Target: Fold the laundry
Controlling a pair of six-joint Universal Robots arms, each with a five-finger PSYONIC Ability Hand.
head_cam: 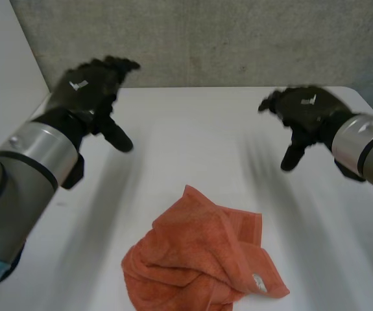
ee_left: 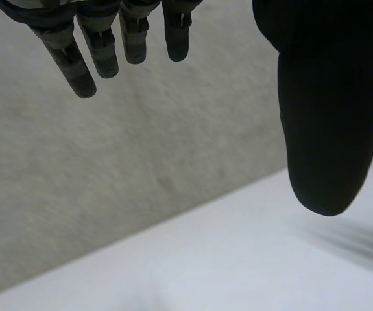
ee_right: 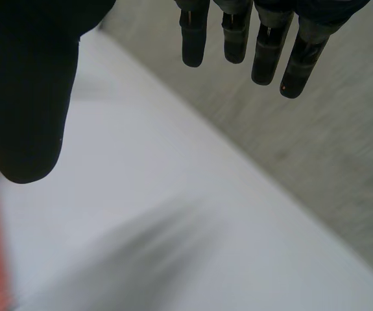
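Heaped at lower centre, orange towel (head_cam: 199,259) well apart from both, left hand (head_cam: 92,91) at upper left, right hand (head_cam: 306,110) at upper right — fingers loose, empty, roughly equidistant.

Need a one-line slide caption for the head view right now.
Left hand and right hand hover open over the white table, crumpled orange towel lying untouched nearer the camera.

The towel (head_cam: 199,259) lies on the table (head_cam: 192,136), near its front edge.
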